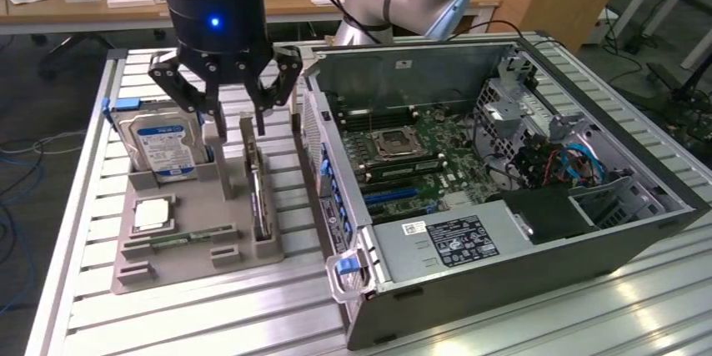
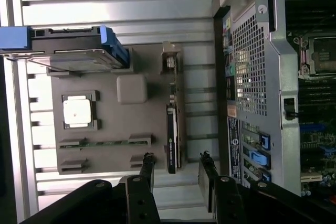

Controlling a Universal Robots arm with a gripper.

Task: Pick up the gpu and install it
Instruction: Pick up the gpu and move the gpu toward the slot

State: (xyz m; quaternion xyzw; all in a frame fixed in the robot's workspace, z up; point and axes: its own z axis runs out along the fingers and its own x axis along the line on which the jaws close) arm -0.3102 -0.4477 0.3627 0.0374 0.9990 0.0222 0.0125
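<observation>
The claw point(image 1: 236, 127) is held part open and nothing is gripped in it; its two fingers are pointed down, one on each side of the gpu's top edge. In the wrist view the claw point(image 2: 177, 160) is lined up with the card, which is seen between the two fingertips.

The gpu point(image 1: 255, 183) point(image 2: 172, 136) is stood on its thin edge in a slot of the grey tray point(image 1: 192, 210) point(image 2: 110, 125), on the side of the tray nearest the computer case point(image 1: 506, 243) point(image 2: 252, 72); the case is laid open on its side, just beside the tray.

A hard drive point(image 1: 162, 144) point(image 2: 68, 51) with a blue and white label is stood upright in the tray too; a square chip point(image 1: 152, 214) point(image 2: 77, 112) is laid flat in it and a thin green memory stick point(image 1: 183, 239) point(image 2: 105, 142) is stood on its long edge.

The tray and case are set on a ribbed metal counter point(image 1: 223, 314) point(image 2: 105, 3).
</observation>
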